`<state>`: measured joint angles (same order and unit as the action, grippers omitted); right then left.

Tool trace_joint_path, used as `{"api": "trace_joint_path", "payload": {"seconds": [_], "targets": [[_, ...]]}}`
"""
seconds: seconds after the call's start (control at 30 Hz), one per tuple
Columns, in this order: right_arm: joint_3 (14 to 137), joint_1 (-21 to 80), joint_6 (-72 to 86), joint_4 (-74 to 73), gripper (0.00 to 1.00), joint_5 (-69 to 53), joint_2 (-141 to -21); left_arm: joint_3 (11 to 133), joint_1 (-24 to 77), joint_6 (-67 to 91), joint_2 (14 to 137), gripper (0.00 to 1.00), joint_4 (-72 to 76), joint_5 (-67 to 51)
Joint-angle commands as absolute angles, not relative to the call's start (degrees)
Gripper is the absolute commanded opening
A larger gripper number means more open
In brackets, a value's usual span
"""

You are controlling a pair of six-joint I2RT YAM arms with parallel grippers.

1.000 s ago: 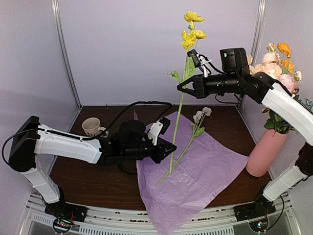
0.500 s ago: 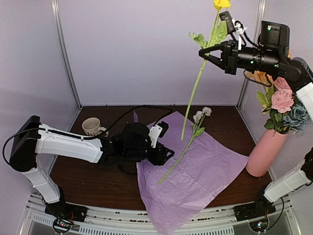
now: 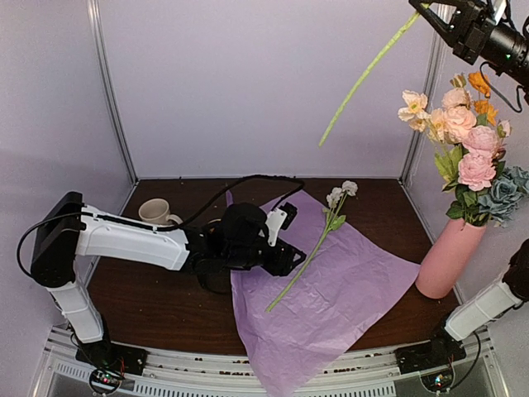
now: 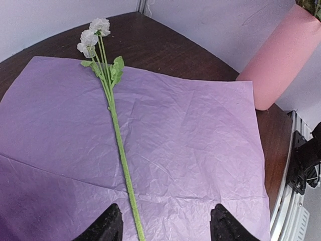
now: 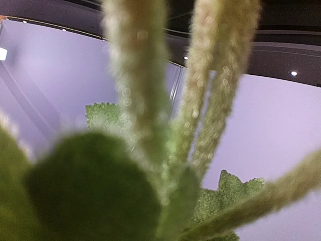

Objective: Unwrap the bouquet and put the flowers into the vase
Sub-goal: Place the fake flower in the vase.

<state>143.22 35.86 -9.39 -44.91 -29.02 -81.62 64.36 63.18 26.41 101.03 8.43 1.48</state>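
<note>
Since a second ago the right hand (image 3: 431, 15) has climbed from mid-height over the table (image 3: 165, 318) to the top right corner of the overhead view. It has carried the long green stem (image 3: 368, 70) up with it, so the bloom is now out of the picture. That hand is clamped shut on the stem, whose lower end hangs free in the air, up and to the left of the flowers (image 3: 467, 141) standing in the vase (image 3: 445, 260). Its wrist camera shows only blurred green stalks and leaves close up. The left hand (image 3: 291, 258), closed a second ago, now has its jaws spread and grips nothing, low over the tissue paper (image 3: 339, 302). A white flower (image 4: 118, 145) lies flat on that paper, its stem running toward the gap between the two fingers (image 4: 108, 227); whether it touches them cannot be told. The vase stands upright on the table at the right, just beside the paper's corner. A mug (image 3: 154, 212) sits at the back left.
</note>
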Motion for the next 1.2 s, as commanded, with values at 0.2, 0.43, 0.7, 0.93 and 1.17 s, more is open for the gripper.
{"api": "trace_joint_path", "payload": {"seconds": [0.2, 0.43, 0.7, 0.93, 1.17], "targets": [[147.10, 35.60, -17.61, -40.37, 0.00, -13.45, -73.83, 68.09, 63.54, 23.75, 104.46, 0.61, 9.42, -2.02], [141.38, 35.60, -23.66, -35.37, 0.00, -2.61, -67.56, 68.14, 63.54, 23.87, 106.00, 0.61, 12.33, -4.34], [138.30, 35.60, -27.52, -27.40, 0.00, 6.77, -61.87, 66.31, 63.54, 25.10, 107.20, 0.61, 15.94, -7.03], [130.01, 35.62, -36.09, -26.17, 0.00, 19.17, -56.61, 64.88, 63.54, 25.58, 107.59, 0.60, 17.52, -8.20], [123.56, 35.60, -39.89, -27.67, 0.00, 26.92, -52.13, 64.56, 63.54, 26.01, 108.96, 0.60, 18.77, -9.15]]}}
